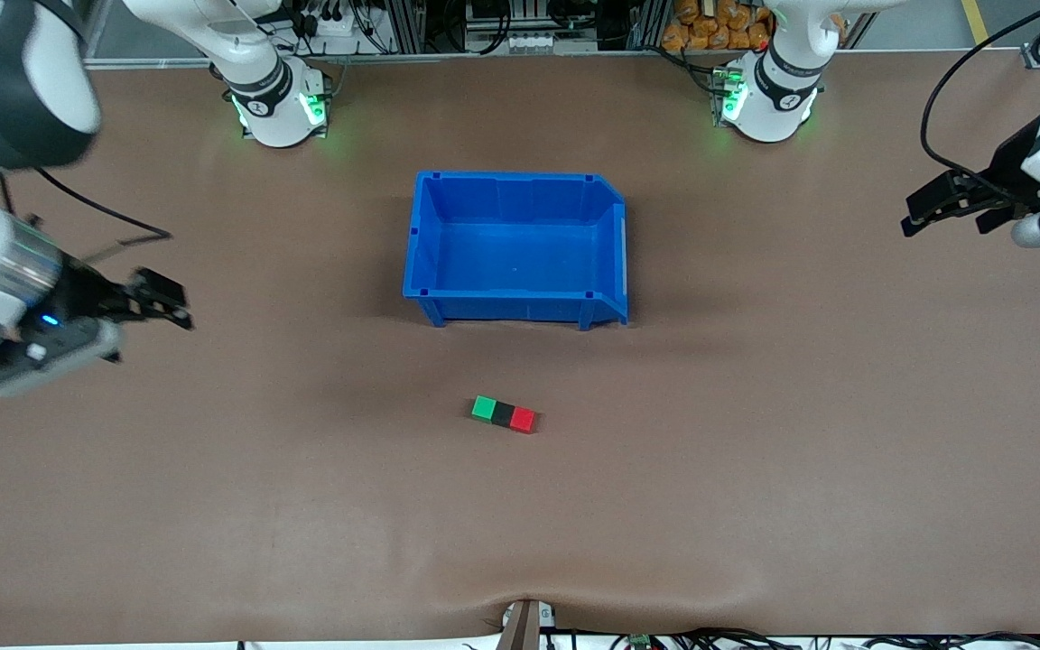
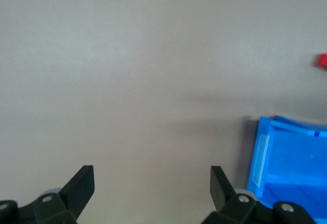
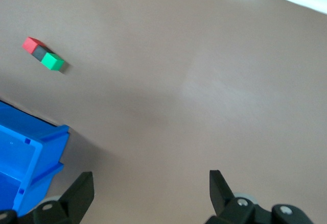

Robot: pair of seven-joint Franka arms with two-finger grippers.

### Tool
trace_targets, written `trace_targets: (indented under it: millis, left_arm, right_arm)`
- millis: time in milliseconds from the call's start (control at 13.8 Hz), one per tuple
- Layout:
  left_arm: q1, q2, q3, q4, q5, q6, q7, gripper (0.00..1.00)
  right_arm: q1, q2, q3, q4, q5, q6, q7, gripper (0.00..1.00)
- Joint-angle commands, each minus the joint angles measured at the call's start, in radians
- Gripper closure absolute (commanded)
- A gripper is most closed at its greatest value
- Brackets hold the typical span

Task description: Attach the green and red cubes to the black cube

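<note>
Cubes joined in one row at lower centre of front frame: green cube (image 1: 484, 408), black cube (image 1: 504, 414), red cube (image 1: 523, 420), touching face to face, black in the middle. Looks assembled, hence nothing gripped. Row nearer the front camera than blue bin (image 1: 428, 236), well apart from it. Left gripper (image 1: 946, 206) at right edge of frame, over bare table (image 1: 755, 451), fingers spread wide, empty. Right gripper (image 1: 157, 302) at left edge, likewise wide apart, holding nothing. Both still moving, clear of the row, probably to avoid knocking it.
</note>
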Motion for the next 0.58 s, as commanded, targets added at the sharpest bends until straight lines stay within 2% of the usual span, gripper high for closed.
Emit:
trace_targets:
  millis: [0, 73, 218, 363, 509]
  left_arm:
    - [-0.005, 0.054, -0.009, 0.107, 0.075, -0.036, -0.003, 0.0]
    - [-0.01, 0.056, -0.026, 0.108, 0.138, -0.043, -0.004, 0.0]
    - [-0.007, 0.042, -0.055, 0.11, 0.152, -0.055, 0.005, 0.0]
    - [-0.005, 0.033, -0.054, 0.122, 0.108, -0.113, 0.01, 0.0]
    - [0.001, 0.031, -0.019, 0.122, 0.016, -0.121, 0.014, 0.0]
  right_arm:
    - [-0.042, -0.128, -0.034, -0.115, 0.002, -0.045, 0.038, 0.0]
    - [-0.045, -0.141, -0.045, -0.115, 0.002, -0.076, 0.07, 0.0]
    - [-0.057, -0.171, -0.047, -0.115, -0.026, -0.147, 0.116, 0.0]
    - [-0.056, -0.197, -0.047, -0.113, -0.069, -0.201, 0.17, 0.0]
    - [-0.056, -0.212, -0.056, -0.109, -0.077, -0.263, 0.227, 0.0]
